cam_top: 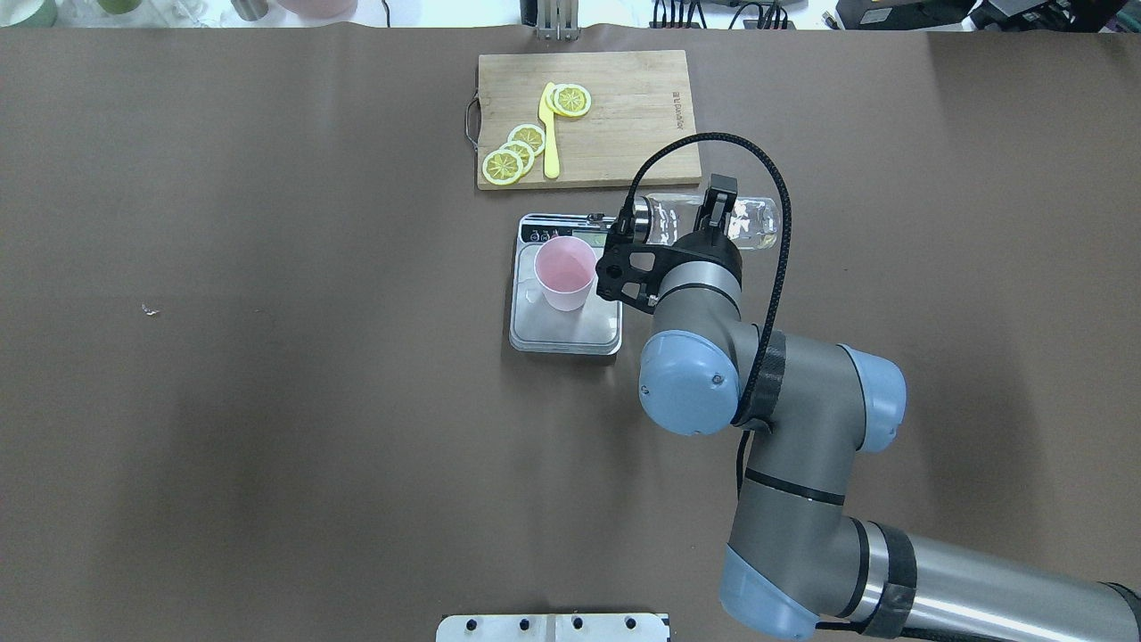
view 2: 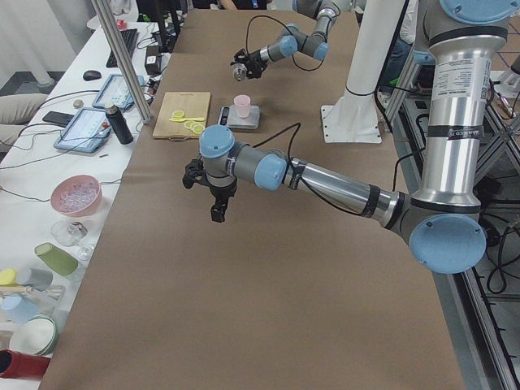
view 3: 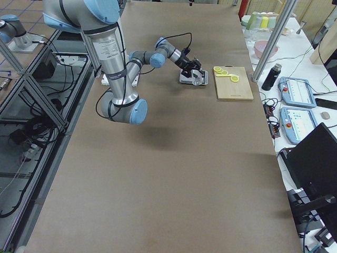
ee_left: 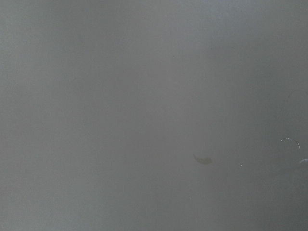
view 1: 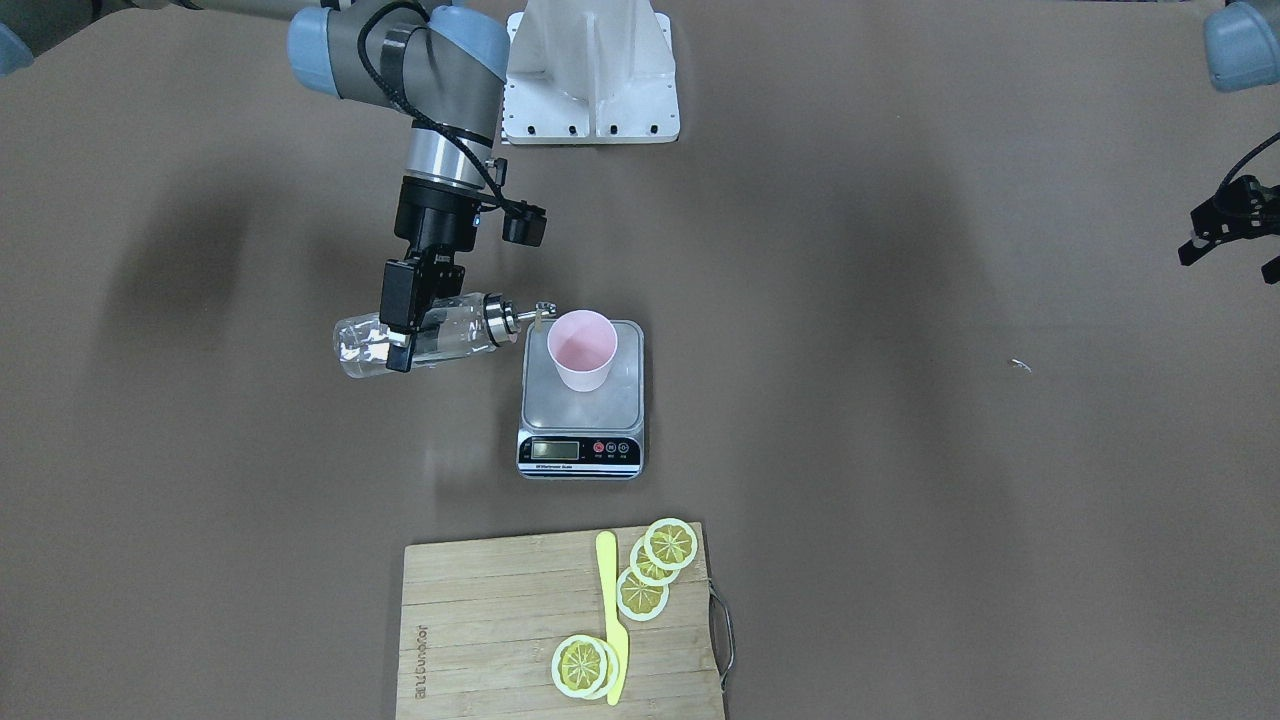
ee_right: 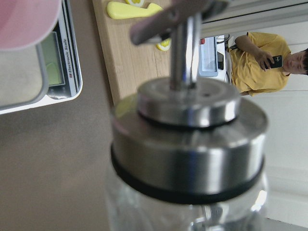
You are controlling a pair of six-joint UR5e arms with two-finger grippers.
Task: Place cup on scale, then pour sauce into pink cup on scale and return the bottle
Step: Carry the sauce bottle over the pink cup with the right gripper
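The pink cup (view 1: 582, 345) stands upright on the steel platform of the scale (view 1: 560, 408), toward its back. My right gripper (view 1: 400, 335) is shut on the body of the clear glass bottle (view 1: 445, 335), which lies about level in the air. Its silver spout (view 1: 540, 312) reaches the cup's rim on the side nearest the arm. I cannot make out the sauce or any stream. From overhead, the bottle (cam_top: 753, 223) pokes out past my wrist beside the cup (cam_top: 564, 272) and scale (cam_top: 562, 332). My left gripper (view 1: 1228, 250) hovers open and empty, far off to the side.
A wooden cutting board (view 1: 500, 620) with lemon slices (view 1: 655, 570) and a yellow knife (view 1: 610, 610) lies just beyond the scale's display side. The white robot mount (view 1: 590, 70) sits behind the scale. A seated person (ee_right: 260, 53) shows in the right wrist view.
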